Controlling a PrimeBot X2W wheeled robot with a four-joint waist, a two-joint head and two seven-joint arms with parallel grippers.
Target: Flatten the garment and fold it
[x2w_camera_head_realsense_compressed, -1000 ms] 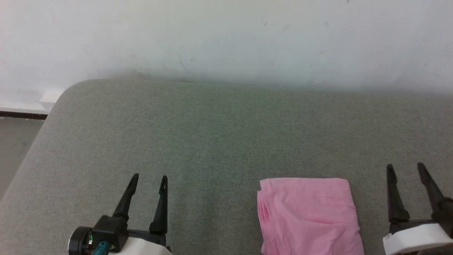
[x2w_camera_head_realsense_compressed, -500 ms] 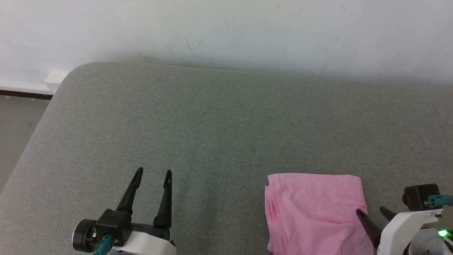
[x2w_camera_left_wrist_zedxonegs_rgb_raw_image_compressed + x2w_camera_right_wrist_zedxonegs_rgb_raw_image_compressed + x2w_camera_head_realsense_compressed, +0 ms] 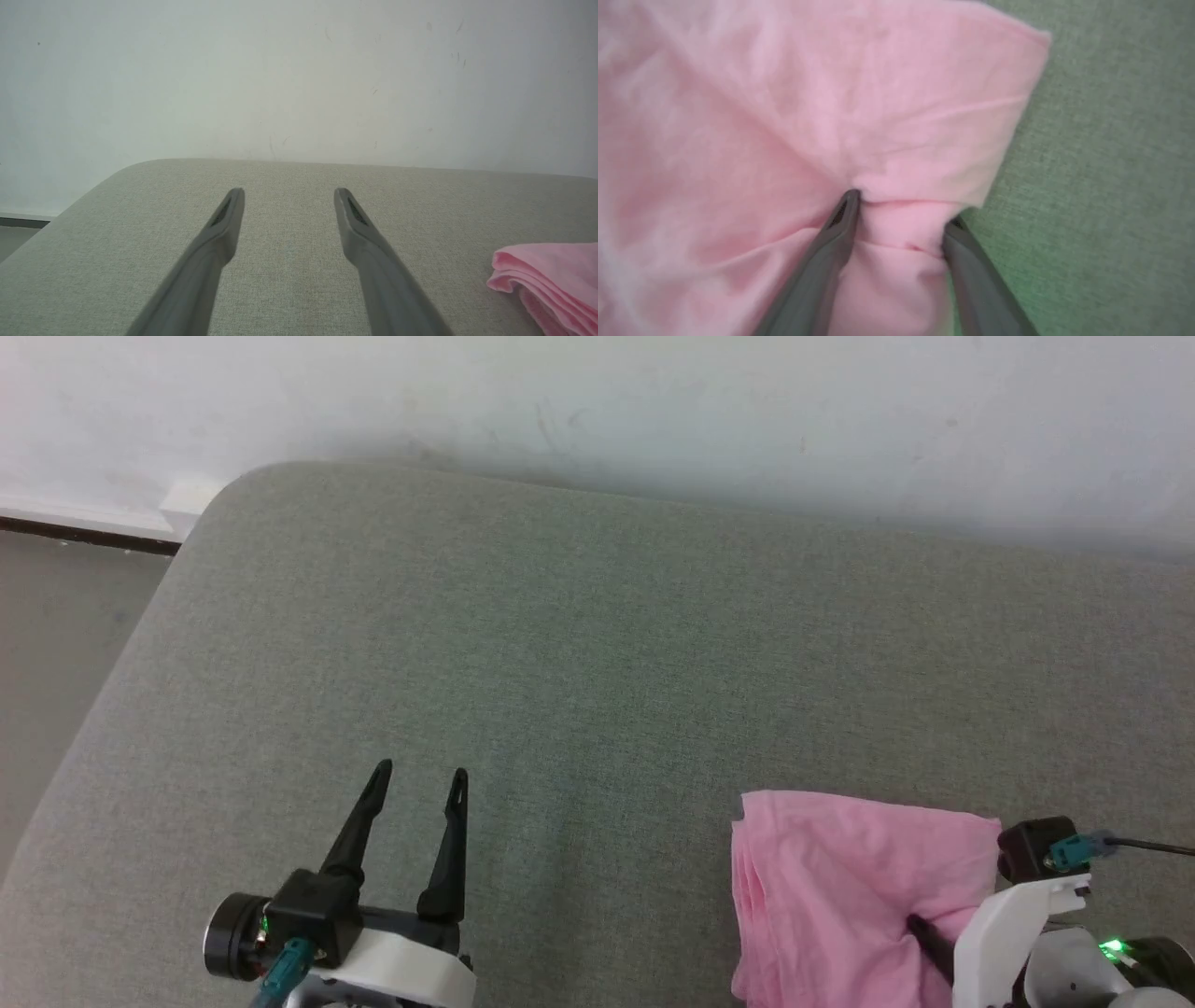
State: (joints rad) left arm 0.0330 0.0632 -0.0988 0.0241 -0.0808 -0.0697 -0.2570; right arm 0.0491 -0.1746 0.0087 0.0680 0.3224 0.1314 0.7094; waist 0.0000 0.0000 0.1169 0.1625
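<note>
Noting the right hand [image 3: 903, 209] now down on the folded garment [image 3: 840, 877], wide astride a bunched edge; left hand [image 3: 420, 772] wide, idle. We judge a grip imminent.

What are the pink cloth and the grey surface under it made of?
The cloth looks like thin, soft, cotton-like fabric, matte: it creases and puckers at the right gripper. The surface looks like coarse woven upholstery, matte, with a flecked weave and a rounded, padded-looking corner.

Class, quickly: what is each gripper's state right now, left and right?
Left gripper: open, holding nothing.
Right gripper: open, straddling a bunched edge of the garment.
</note>
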